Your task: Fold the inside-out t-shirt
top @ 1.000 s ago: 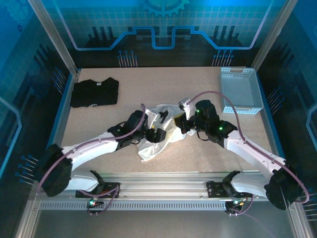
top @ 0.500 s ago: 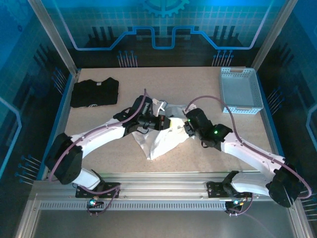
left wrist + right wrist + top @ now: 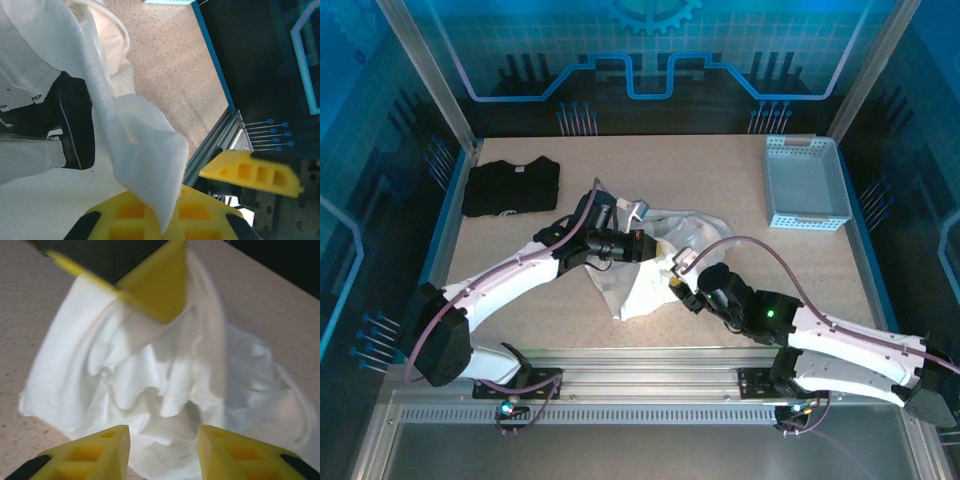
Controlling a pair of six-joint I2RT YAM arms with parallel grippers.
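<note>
Here the right end effector (image 3: 162, 452) hangs partly open and empty, just short of the shirt (image 3: 150, 375). The left end effector (image 3: 205, 195) is closed. A corner of white cloth is caught between its fingers. The shirt lies bunched mid-desk (image 3: 720, 170) between the two end effectors. It looks thin, light and limp, likely to sag and slip from a shallow pinch. A hem or shoulder seam, taken deep in the jaws, seems the best hold. There is one white shirt, one folded black shirt (image 3: 510, 186) at the far left, one basket (image 3: 807, 222) at the far right, and two arms.
</note>
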